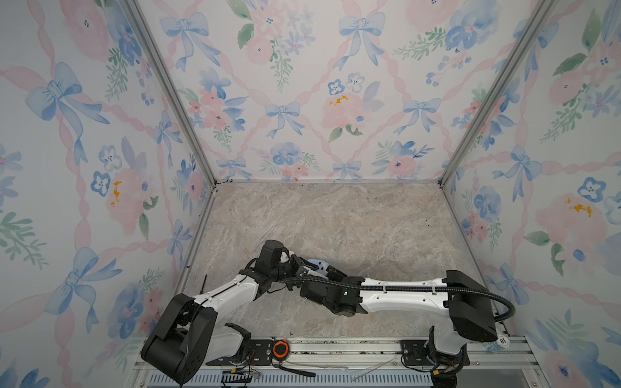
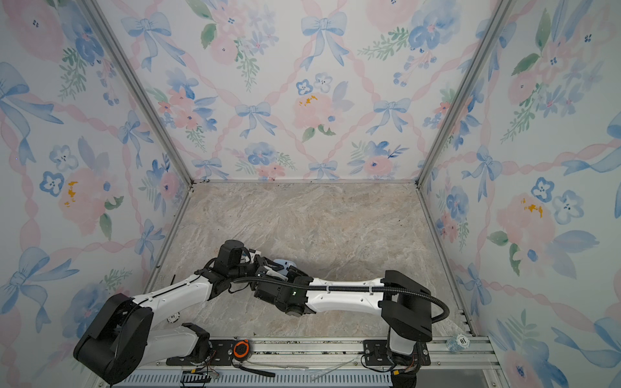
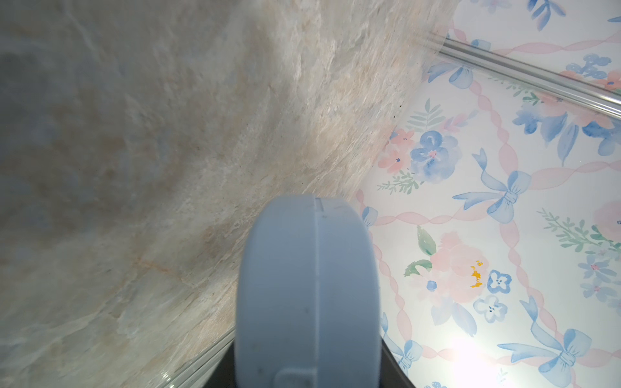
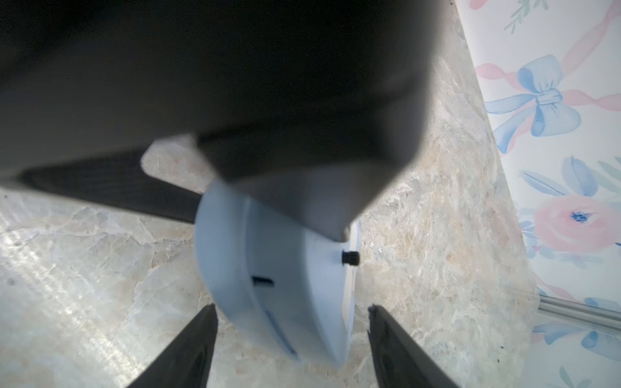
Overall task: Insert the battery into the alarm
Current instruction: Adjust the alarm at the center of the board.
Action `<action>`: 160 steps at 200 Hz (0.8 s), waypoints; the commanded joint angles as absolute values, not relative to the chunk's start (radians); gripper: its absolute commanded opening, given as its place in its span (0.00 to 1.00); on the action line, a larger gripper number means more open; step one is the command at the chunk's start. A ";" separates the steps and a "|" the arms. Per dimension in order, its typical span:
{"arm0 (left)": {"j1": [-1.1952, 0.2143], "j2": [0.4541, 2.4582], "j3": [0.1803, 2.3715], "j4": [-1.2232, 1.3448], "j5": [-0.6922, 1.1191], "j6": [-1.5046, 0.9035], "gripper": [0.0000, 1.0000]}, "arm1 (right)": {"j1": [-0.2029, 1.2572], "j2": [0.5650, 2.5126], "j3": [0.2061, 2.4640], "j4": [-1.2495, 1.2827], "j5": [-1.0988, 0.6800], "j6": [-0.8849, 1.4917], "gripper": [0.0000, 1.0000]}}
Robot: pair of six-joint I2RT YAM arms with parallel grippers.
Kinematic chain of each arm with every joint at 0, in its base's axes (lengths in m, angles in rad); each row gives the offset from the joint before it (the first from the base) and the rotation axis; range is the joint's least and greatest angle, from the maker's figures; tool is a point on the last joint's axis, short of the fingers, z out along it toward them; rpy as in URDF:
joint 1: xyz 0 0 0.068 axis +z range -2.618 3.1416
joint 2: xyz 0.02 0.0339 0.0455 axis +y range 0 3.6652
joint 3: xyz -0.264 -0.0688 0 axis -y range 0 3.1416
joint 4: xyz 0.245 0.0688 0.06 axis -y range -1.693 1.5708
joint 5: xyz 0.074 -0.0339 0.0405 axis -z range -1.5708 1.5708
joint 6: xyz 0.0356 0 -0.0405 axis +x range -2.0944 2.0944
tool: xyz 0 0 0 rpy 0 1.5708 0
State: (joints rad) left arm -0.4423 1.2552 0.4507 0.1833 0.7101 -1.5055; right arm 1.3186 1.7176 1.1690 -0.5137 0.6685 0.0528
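The left hand point(image 1: 304, 265) is shut tight on the alarm point(image 3: 309, 285), a small light-blue plastic clock with round corners, and holds it up on its edge. The right hand point(image 4: 292, 309) is open and holds nothing. Its two black fingers point(image 4: 188, 352) stand one on each side of the alarm's blue back. A little black knob point(image 4: 351, 258) and a thin slot point(image 4: 262, 281) show on that back. I cannot see the battery in any picture, so I cannot tell if it is in yet.

I think the left hand should hold the alarm steady while the right hand works gently, with no hard push.

Under them is a pale, stone-look bench point(image 1: 336, 218). Walls point(image 1: 302, 84) with pink flowers and blue bows stand around it.
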 commanded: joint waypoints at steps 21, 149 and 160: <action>-0.443 1.219 0.486 0.186 0.774 -1.509 0.00 | 1.337 1.748 1.195 -0.513 0.779 0.022 0.57; -0.439 1.219 0.497 0.218 0.804 -1.479 0.35 | 1.348 1.660 1.108 -0.414 0.749 0.027 0.00; -0.437 1.223 0.494 0.218 0.802 -1.471 0.41 | 1.344 1.625 1.100 -0.408 0.746 0.034 0.00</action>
